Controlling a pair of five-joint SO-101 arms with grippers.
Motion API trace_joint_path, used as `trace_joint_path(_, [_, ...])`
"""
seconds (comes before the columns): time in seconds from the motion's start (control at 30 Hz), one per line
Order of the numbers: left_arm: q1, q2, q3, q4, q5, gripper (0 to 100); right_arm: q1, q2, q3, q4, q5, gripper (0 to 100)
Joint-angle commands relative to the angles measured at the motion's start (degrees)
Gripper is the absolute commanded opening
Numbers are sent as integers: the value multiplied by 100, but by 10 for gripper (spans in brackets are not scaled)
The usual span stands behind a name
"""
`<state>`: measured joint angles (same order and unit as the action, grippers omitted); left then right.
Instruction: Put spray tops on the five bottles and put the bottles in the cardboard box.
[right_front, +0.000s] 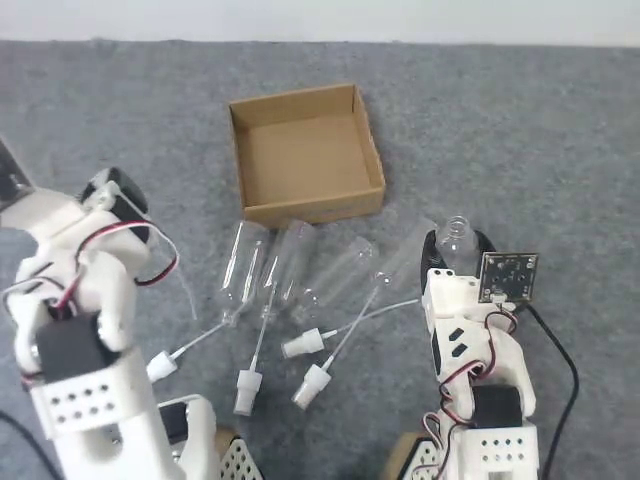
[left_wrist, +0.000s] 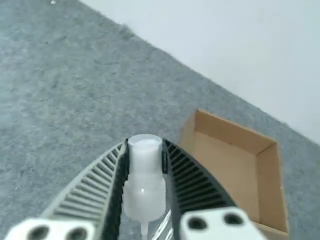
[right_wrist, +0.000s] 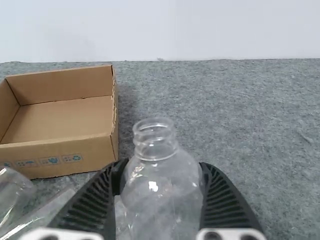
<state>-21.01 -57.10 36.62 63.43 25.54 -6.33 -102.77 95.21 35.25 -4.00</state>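
Near the box (right_front: 315, 205), the right claw (right_wrist: 160, 172) grips a probably thin, crushable bottle (right_wrist: 159, 197); the left claw (left_wrist: 145, 147) clamps a spray top (left_wrist: 145, 185).

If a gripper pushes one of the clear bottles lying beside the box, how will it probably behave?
The leftmost lying bottle looks round and empty, so it is probably light and may roll sideways, though the carpet could slow it. Its thin clear wall likely dents under a firm squeeze.
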Motion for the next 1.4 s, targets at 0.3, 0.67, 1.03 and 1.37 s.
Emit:
trace_joint_path(0.3, [387, -1037, 119, -492, 88, 10, 22, -119, 105, 4, 79, 70])
trace_joint_path(0.67, [396, -1881, 884, -1231, 360, 10, 57, -127, 70, 31, 70, 70])
trace_joint_path(1.03, [1284, -2268, 1235, -1371, 413, 10, 57, -127, -26, 40, 70, 69])
trace_joint_path(1.37, [1424, -2936, 1763, -1670, 413, 10, 66, -127, -105, 40, 70, 69])
